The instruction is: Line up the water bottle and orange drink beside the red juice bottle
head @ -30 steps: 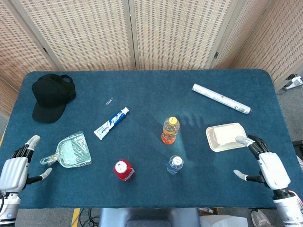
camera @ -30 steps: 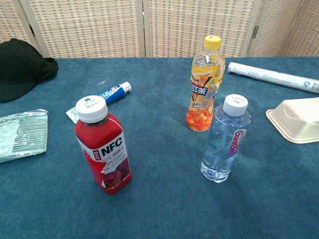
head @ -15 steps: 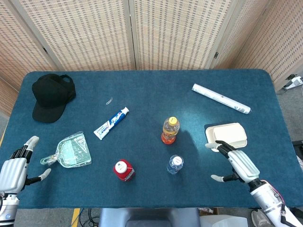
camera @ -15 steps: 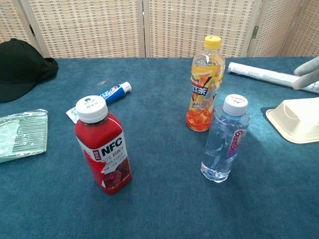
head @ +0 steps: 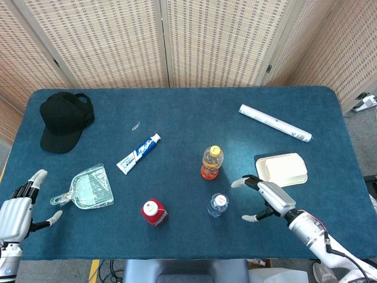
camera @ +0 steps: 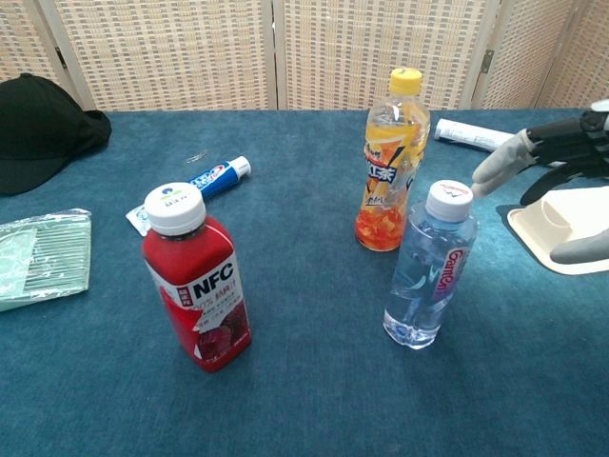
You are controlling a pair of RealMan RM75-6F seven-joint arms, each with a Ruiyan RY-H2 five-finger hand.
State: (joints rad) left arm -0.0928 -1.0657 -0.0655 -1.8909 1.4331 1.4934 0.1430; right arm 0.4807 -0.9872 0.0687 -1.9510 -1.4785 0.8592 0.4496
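Red juice bottle: upright near the worktop's front edge, left of centre.

Water bottle: upright near the front edge, right of the red juice bottle, a gap between them; roughly level with it.

Orange drink: upright, set back toward mid-worktop behind the water bottle; not in line.

Progress, judged: nothing gripped; both bottles appear unplaced, so the lining-up is all to do.

Right hand: low over the worktop, just right of the water bottle, not touching it; fingers apart and curved toward the bottle, holding nothing. White lidded box lies just behind it.

Left hand: at the front left corner, fingers spread, empty.
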